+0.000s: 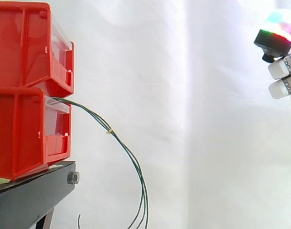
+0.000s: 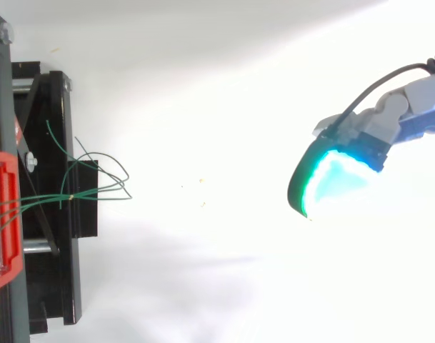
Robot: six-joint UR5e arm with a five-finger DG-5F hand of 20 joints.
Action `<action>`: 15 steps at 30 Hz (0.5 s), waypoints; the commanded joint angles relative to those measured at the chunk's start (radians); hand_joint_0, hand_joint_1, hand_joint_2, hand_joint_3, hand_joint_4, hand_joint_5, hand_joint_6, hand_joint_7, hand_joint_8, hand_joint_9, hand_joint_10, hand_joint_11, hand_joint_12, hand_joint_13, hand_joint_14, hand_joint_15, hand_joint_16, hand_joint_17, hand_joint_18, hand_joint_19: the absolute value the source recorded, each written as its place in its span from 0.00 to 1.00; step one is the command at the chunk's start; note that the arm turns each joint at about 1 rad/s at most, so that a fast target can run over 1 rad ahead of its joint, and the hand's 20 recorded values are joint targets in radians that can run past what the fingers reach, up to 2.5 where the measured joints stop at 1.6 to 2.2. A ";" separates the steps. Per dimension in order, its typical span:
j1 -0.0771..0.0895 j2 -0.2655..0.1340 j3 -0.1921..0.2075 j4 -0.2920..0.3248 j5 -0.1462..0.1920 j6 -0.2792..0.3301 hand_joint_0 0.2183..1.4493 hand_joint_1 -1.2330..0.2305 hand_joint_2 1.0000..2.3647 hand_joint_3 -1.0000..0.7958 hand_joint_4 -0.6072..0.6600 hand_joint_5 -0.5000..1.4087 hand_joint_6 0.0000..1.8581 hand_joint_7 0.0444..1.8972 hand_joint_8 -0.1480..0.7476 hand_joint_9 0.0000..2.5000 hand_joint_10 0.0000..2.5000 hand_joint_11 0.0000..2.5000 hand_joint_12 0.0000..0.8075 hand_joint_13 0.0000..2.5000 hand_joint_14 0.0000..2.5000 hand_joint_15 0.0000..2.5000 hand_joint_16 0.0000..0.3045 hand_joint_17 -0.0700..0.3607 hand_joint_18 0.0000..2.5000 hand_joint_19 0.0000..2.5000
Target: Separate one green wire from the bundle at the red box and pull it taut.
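Barely begun; green wires (image 1: pixel 108 130) hanging slack from red box (image 1: pixel 21 133), bundled, none separated or taut; hand (image 2: pixel 378 125) well apart from them; open or closed, impossible to tell.

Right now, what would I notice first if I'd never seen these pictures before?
Probably the two bright red bins stacked at the left of the side view, standing out against the white curtain. Next, the thin green wires spilling from the lower bin and drooping in a long curve. Then the robot's hand, glowing green and cyan at the right, well apart from the wires.
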 commanded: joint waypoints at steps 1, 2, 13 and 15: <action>0.001 0.000 0.000 -0.004 0.000 0.004 0.22 0.48 0.00 0.28 0.58 0.14 0.27 0.36 0.40 0.13 0.00 0.04 0.40 0.07 0.00 0.04 0.16 0.42 0.03 0.13; 0.001 0.000 0.000 -0.005 0.000 0.002 0.23 0.48 0.00 0.28 0.58 0.14 0.27 0.36 0.40 0.13 0.00 0.04 0.40 0.07 0.00 0.04 0.16 0.42 0.03 0.13; 0.001 -0.071 0.000 0.115 0.036 0.024 0.23 0.48 0.00 0.28 0.58 0.14 0.27 0.36 0.40 0.13 0.00 0.04 0.39 0.08 0.00 0.04 0.16 0.42 0.03 0.13; 0.001 -0.089 0.000 0.144 0.037 0.038 0.23 0.48 0.00 0.28 0.58 0.14 0.27 0.36 0.40 0.13 0.00 0.04 0.39 0.08 0.00 0.05 0.16 0.41 0.04 0.14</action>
